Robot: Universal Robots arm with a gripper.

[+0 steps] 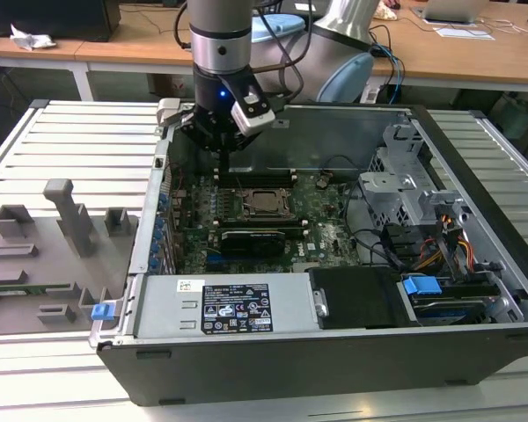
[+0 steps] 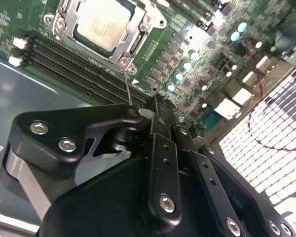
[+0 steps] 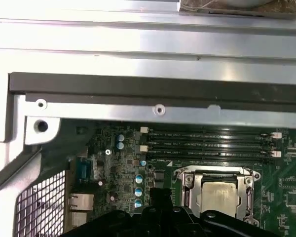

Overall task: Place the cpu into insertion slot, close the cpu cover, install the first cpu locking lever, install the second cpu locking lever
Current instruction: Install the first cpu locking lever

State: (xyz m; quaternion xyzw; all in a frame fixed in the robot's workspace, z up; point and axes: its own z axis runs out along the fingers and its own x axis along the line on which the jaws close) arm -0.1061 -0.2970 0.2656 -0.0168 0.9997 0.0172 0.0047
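Note:
The cpu (image 2: 101, 24) lies in the insertion slot (image 1: 264, 202), its silver face showing through the cut-out. The cpu cover (image 2: 138, 34) is folded flat over it, seen in both wrist views (image 3: 246, 185). A thin wire locking lever (image 2: 127, 84) stands up from the socket's corner and reaches to my fingertips. My gripper (image 2: 158, 104) hangs above the board beside the socket, at the exterior view's left of it (image 1: 222, 173). Its fingers look shut, with the lever's end right beside them. I cannot tell whether they touch it.
Long black memory slots (image 3: 207, 143) run beside the socket. A long black card (image 1: 255, 237) sits in front of it. The case's metal wall (image 3: 148, 98) rises close behind my gripper. A drive cage (image 1: 405, 189) with cables fills the case's right side.

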